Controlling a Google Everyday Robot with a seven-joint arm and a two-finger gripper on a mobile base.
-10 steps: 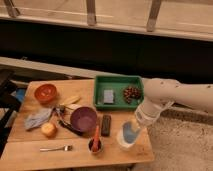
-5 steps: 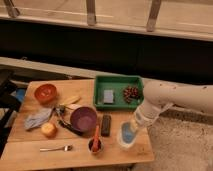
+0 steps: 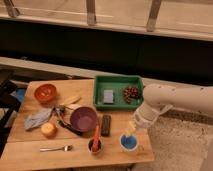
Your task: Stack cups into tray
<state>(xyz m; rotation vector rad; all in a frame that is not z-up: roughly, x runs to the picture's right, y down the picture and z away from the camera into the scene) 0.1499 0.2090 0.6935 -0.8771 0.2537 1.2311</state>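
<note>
**Blue cup at the desk's near edge, gripper right over it**

Light-blue plastic, the cup (image 3: 129,143) sits at the near right of the desk (image 3: 30,150), close to its front edge and right corner. A white or cream rim seems to ring it, perhaps the second cup underneath, though I cannot tell for sure. The gripper (image 3: 131,128) hangs just above the cup, at its 12 o'clock; whether its fingers are spread or pressed together I cannot tell.

The likeliest trouble, in my judgement, is a nudge: a finger landing on the rim instead of around it could tip the light cup or push it toward 6 o'clock and off the edge, since little desk is left there. At the cup's 9 o'clock stands a small dark cup holding an orange stick (image 3: 95,141), and at 10 o'clock lies a dark block (image 3: 106,124); a leftward sweep could knock either.

Straight up is the open way. The green tray (image 3: 119,80) lies at the cup's 12 o'clock, well apart, with the arm's white forearm crossing its right side. Inside, a grey block (image 3: 108,96) sits left and a pinecone-like object (image 3: 131,93) right, so the free floor is between them. The purple bowl (image 3: 83,118) and orange-red bowl (image 3: 45,92) are off the path.
</note>
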